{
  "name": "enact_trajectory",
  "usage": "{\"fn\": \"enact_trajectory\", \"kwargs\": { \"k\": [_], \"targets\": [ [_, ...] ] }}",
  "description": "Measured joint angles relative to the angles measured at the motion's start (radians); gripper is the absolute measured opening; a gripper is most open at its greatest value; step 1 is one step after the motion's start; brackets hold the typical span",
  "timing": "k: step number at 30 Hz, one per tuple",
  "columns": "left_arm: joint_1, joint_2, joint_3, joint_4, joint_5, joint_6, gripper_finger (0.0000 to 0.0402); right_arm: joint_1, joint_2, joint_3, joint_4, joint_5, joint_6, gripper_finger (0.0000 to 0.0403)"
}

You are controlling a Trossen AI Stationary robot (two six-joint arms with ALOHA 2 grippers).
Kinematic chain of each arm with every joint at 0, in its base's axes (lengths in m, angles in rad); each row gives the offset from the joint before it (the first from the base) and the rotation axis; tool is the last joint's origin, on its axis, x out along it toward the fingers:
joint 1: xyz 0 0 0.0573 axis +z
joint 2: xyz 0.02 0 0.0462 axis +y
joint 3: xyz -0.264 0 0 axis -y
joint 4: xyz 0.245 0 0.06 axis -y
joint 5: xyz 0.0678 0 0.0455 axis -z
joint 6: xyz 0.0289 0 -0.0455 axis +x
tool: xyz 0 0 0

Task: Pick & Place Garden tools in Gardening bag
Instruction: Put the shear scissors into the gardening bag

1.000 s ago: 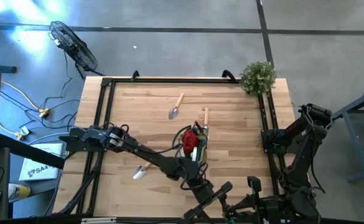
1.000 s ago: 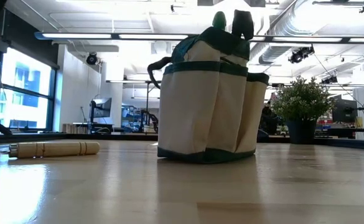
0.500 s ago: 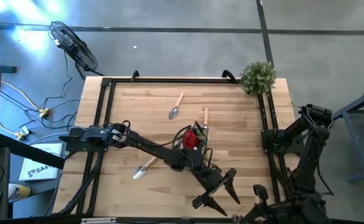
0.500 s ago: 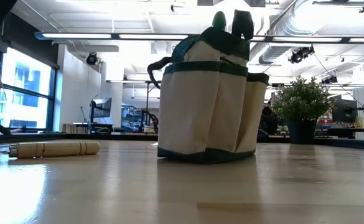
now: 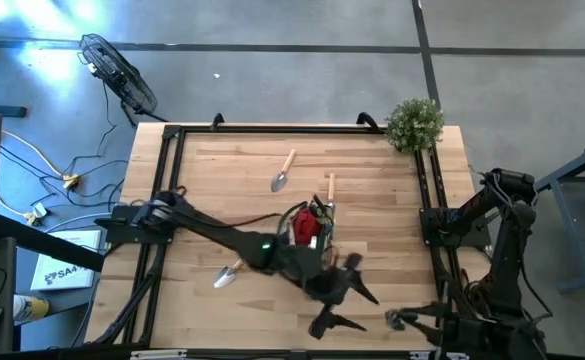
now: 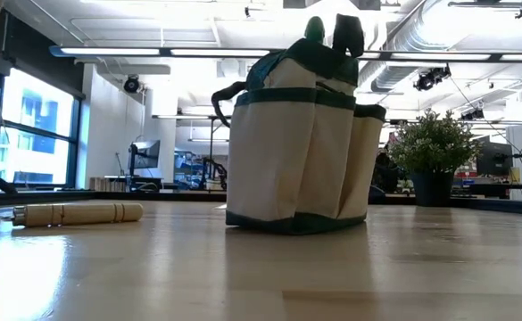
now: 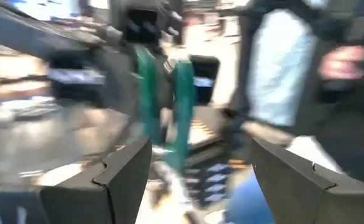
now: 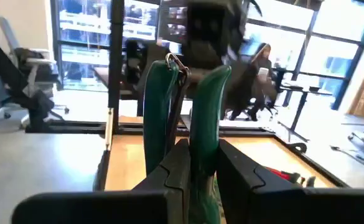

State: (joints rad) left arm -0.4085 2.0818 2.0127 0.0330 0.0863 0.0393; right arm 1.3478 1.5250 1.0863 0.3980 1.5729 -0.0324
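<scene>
The gardening bag stands upright on its base at mid-table, showing tan with green trim in the low view, with a red piece inside. Three trowels lie flat on the wood. My right gripper, near the front right corner, is shut on green-handled pruners. My left gripper hangs open in front of the bag with nothing between its fingers. Blurred green bars show ahead of it. My right gripper pinches the pruners between its two fingers at the lower part of the two green handles. The fingers reach out level. The handles stand up out of the grip, and the pruners are clear of the table.
A bushy green plant stands at the far right corner. A black frame runs along the table's left, far and right edges. A wooden trowel handle lies left of the bag in the low view. Bare wood stretches across the right half.
My left gripper has opened wider, risen and tipped up toward level beside the bag. My right gripper has swung toward the table's right edge, carrying the pruners away from the left gripper.
</scene>
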Motion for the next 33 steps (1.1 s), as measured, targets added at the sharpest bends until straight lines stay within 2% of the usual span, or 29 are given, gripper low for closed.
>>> {"fn": "enact_trajectory", "kwargs": {
  "k": [3,7,10,14,16,19,21,25,27,29,33],
  "targets": [
    [-0.065,-0.081,0.000,-0.143,-0.268,0.060,0.0267,-0.006,0.016,0.000,-0.004,-0.004,0.058,0.0042],
    [-0.162,-0.192,0.000,-0.325,-0.573,0.054,0.0267,-0.071,0.051,0.000,-0.016,-0.008,0.117,0.0041],
    [-0.234,-0.261,0.001,-0.414,-0.774,0.034,0.0267,-0.130,0.069,0.000,-0.015,-0.014,0.166,0.0041],
    [-0.316,-0.311,0.001,-0.549,-1.008,-0.020,0.0267,-0.214,0.089,0.000,-0.015,-0.115,0.302,0.0041],
    [-0.351,-0.325,0.001,-0.653,-1.088,-0.085,0.0267,-0.259,0.110,0.000,-0.012,-0.171,0.360,0.0041],
    [-0.393,-0.331,0.001,-0.835,-1.117,-0.206,0.0267,-0.335,0.163,0.000,0.012,-0.277,0.458,0.0041],
    [-0.420,-0.329,-0.001,-0.936,-1.114,-0.278,0.0267,-0.382,0.218,0.000,0.104,-0.349,0.476,0.0041],
    [-0.462,-0.329,-0.001,-1.089,-1.093,-0.410,0.0267,-0.459,0.362,0.053,0.391,-0.420,0.301,0.0041],
    [-0.485,-0.330,-0.001,-1.162,-1.073,-0.465,0.0267,-0.489,0.426,0.129,0.480,-0.418,0.168,0.0041],
    [-0.512,-0.341,-0.001,-1.228,-1.051,-0.518,0.0267,-0.517,0.482,0.222,0.488,-0.381,0.049,0.0041],
    [-0.570,-0.366,0.000,-1.346,-1.039,-0.630,0.0267,-0.572,0.576,0.378,0.429,-0.267,-0.014,0.0040]
  ]
}}
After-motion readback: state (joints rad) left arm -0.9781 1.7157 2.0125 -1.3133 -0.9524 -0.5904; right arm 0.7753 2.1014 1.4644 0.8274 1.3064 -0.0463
